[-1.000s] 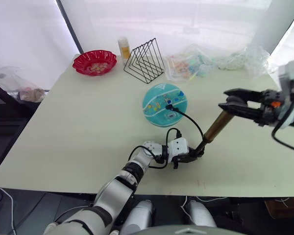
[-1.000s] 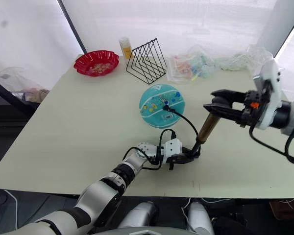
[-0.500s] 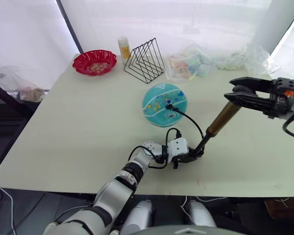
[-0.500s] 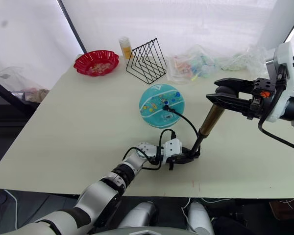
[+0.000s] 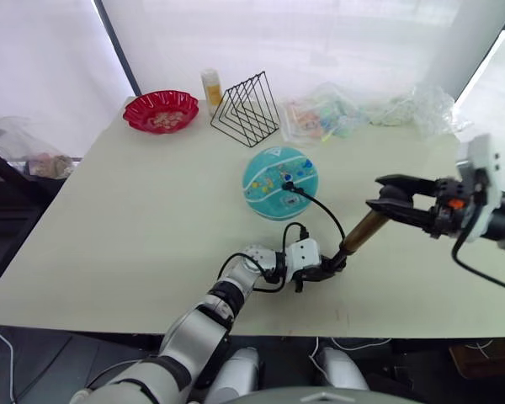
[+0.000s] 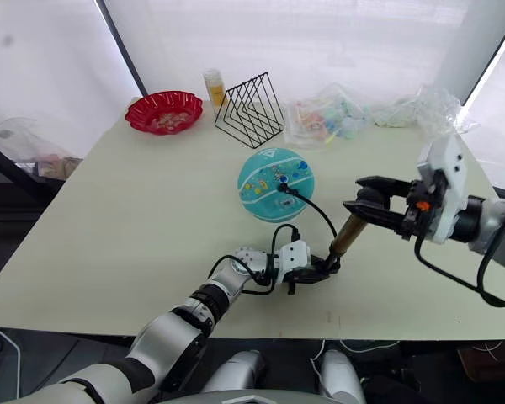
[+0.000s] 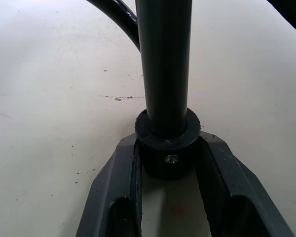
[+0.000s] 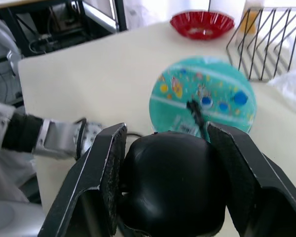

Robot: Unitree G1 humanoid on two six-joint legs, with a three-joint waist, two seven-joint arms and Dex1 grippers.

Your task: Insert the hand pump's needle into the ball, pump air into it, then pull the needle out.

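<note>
Bench (image 5: 135, 219): carries every item; pale top, open space around the work.
Ball (image 5: 280, 182): rests mid-bench, valve side up, so the hose reaches it without strain. It lies beyond the left hand and to the robot's left of the right hand, apart from both.
Hand pump (image 5: 358, 236): held tilted, base above the bench, brass barrel leaning up toward the right hand. Judged: base held low and handle gripped high, so the stroke runs along the barrel.
Right hand (image 8: 163, 197): fingers closed around the pump's black handle, one finger each side.
Left hand (image 7: 165, 197): fingers clamped on the pump's black base collar, holding it above the bench near the front edge.
Hose (image 5: 324, 210): arcs from the pump base up to the ball.
Needle (image 5: 288, 183): its fitting sits on the ball's top; pin not visible, judged seated inside.
</note>
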